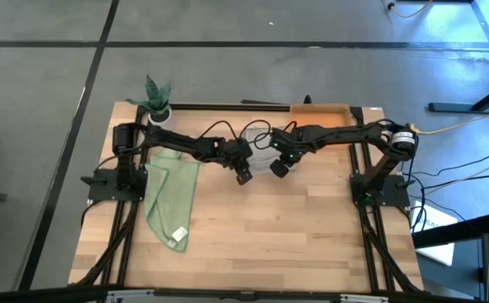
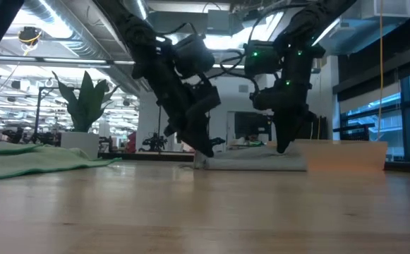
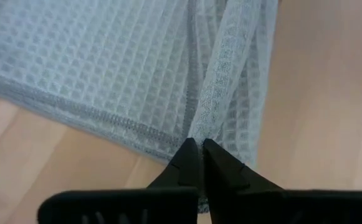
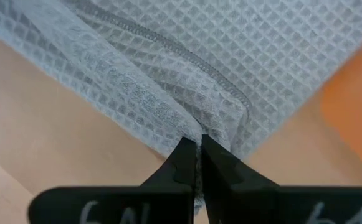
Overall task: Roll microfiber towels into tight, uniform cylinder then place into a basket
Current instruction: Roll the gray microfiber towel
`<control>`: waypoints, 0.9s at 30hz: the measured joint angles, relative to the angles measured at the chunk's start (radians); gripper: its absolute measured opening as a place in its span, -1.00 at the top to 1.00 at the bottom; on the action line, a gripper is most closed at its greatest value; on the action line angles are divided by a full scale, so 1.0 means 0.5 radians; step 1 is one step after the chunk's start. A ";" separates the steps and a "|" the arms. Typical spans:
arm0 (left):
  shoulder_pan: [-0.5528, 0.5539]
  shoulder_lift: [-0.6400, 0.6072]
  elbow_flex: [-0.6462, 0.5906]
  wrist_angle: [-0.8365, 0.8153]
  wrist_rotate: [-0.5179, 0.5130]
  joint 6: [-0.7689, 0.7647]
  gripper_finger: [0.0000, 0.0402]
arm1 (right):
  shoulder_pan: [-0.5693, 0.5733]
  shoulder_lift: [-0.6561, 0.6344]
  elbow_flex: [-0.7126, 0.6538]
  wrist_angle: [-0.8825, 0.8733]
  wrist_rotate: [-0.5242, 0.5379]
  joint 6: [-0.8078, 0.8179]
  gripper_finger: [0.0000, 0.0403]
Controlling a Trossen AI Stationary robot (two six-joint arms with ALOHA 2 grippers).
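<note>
Nearest the table's front edge, the light green towel lay spread flat on the wooden table, its small white tag at the near corner, well to the left arm's side and apart from both grippers. It looked thin and limp, light enough that a pull at one corner would probably drag the whole cloth rather than lift it cleanly.

Farther back, near the table's middle, both arms met over the light grey towel. The left gripper had its fingers pressed together on a raised fold at the cloth's hemmed edge, and the right gripper was likewise clamped on a bunched pleat beside the stitched hem. The waffle weave puckered and ridged where it was pinched, which suggested a soft, grippy fabric with no stiffness of its own: it would sag between the two holds and loosen if tension dropped. Holding at the hem, where the cloth is doubled and stitched, seemed the firmest place, with both pinches level so the roll would come out even.

Beyond, touching or just beside the grey towel, sat the orange basket at the table's back edge, and the potted plant stood at the far left corner.
</note>
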 joint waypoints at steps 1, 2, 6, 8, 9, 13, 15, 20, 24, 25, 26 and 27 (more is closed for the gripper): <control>0.000 0.002 -0.002 -0.005 -0.010 0.000 1.00 | 0.000 0.017 0.000 0.012 -0.001 -0.007 0.94; 0.000 0.009 -0.001 0.006 -0.030 -0.001 1.00 | 0.000 0.037 0.000 0.010 0.000 -0.019 0.94; -0.001 0.052 0.000 0.012 -0.042 -0.059 1.00 | -0.001 0.143 0.001 0.050 -0.005 -0.084 0.94; -0.002 0.076 0.002 0.033 -0.044 -0.082 1.00 | -0.001 0.172 0.001 0.056 -0.003 -0.092 0.92; -0.001 0.075 0.003 0.024 -0.043 -0.086 1.00 | -0.001 0.178 0.001 0.063 -0.004 -0.090 0.91; -0.002 0.073 0.003 0.012 -0.034 -0.086 1.00 | -0.001 0.185 0.003 0.073 -0.018 -0.092 0.89; 0.000 0.073 0.003 0.010 -0.018 -0.086 1.00 | -0.002 0.186 0.003 0.076 -0.035 -0.110 0.86; 0.000 0.073 0.004 -0.013 0.031 -0.085 1.00 | -0.005 0.189 0.003 0.079 -0.053 -0.143 0.72; 0.000 0.073 0.004 -0.022 0.037 -0.086 1.00 | -0.030 0.193 0.040 0.031 -0.071 -0.155 0.55; 0.001 0.073 0.004 -0.026 0.045 -0.086 1.00 | -0.039 0.195 0.071 -0.016 -0.072 -0.144 0.51; 0.001 0.072 0.004 -0.030 0.058 -0.087 1.00 | -0.050 0.195 0.112 -0.072 -0.075 -0.134 0.47; 0.001 0.072 0.004 -0.032 0.068 -0.090 1.00 | -0.063 0.195 0.160 -0.131 -0.083 -0.128 0.44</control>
